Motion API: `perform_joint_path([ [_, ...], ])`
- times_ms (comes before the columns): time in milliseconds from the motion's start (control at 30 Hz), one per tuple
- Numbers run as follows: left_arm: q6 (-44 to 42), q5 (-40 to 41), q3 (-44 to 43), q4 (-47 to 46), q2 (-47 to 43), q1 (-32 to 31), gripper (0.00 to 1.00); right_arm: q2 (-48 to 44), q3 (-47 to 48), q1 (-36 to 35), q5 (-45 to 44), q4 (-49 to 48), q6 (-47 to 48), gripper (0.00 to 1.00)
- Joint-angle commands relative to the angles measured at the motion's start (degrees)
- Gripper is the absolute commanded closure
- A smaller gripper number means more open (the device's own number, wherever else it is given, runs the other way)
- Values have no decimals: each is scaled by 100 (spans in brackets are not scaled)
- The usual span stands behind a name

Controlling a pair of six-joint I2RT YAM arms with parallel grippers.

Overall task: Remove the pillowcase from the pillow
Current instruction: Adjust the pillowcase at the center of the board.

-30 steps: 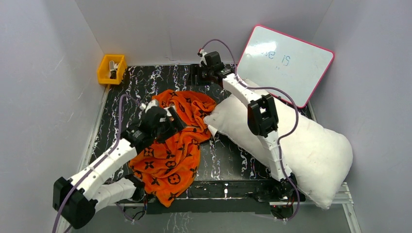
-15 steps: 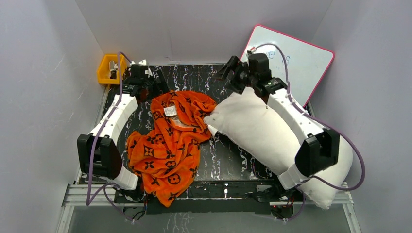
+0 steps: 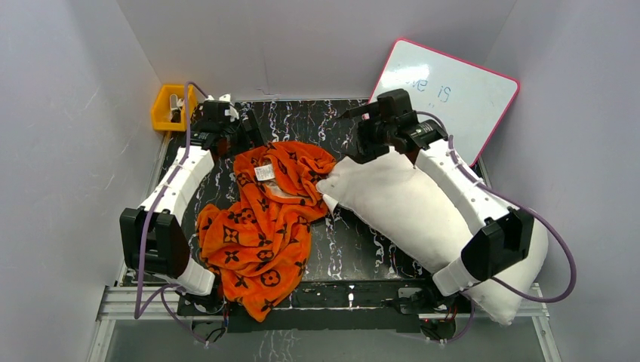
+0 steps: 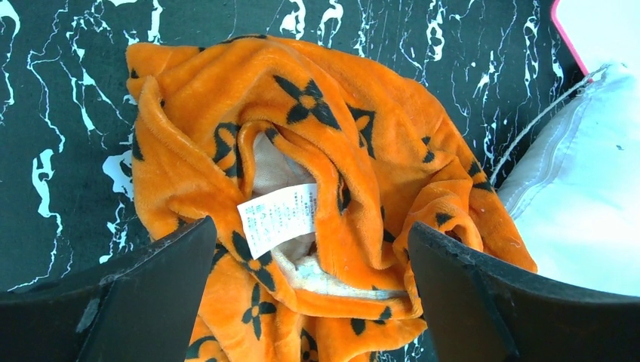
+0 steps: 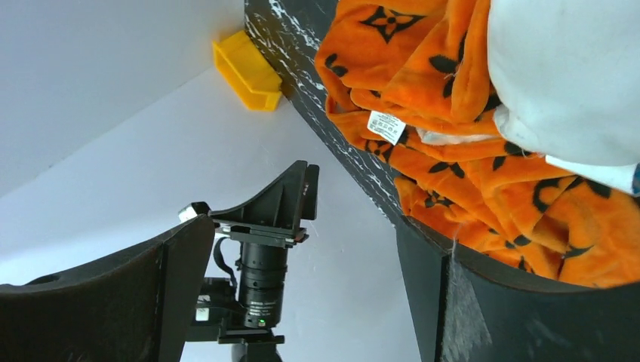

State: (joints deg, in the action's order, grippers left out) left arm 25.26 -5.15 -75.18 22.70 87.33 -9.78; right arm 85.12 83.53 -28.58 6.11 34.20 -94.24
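Left gripper point(image 4: 309, 230) shifted, right gripper point(image 5: 302, 226) lifted — one pillowcase point(image 3: 264, 226), one pillow point(image 3: 377, 196)

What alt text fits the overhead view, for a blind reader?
An orange pillowcase lies crumpled on a black marbled table, touching a corner of the bare white pillow beside it. The left gripper and right gripper hover open and empty.

We reach both arms far; our left tool point(image 3: 247, 133) and right tool point(image 3: 352, 136) gape wide, holding nothing.
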Motion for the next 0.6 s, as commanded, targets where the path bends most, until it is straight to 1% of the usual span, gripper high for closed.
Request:
perform_joint_path([
  [0, -82, -163, 84, -1, -249, 135, 2, 524, 459, -225, -55, 1001, -834, 4],
  [100, -87, -254, 113, 1, -276, 205, 2, 916, 736, -343, 12, 1374, -851, 9],
  [200, -83, -354, 164, -36, -303, 269, 2, 1110, 584, -385, 199, 1160, -957, 13],
  [333, -43, -543, 298, -133, -302, 308, 2, 1315, 495, -424, 81, 992, -1138, 16],
  [400, -46, -601, 386, -194, -313, 348, 2, 1476, 601, -427, -19, 1083, -1149, 23],
  [500, -106, -676, 458, -212, -351, 442, 2, 1730, 724, -462, -112, 1291, -1148, 26],
  [533, -131, -691, 491, -210, -373, 495, 2, 1849, 829, -483, -174, 1438, -1126, 30],
  [567, -147, -743, 519, -222, -392, 565, 2, 1944, 883, -514, -240, 1529, -1131, 31],
])
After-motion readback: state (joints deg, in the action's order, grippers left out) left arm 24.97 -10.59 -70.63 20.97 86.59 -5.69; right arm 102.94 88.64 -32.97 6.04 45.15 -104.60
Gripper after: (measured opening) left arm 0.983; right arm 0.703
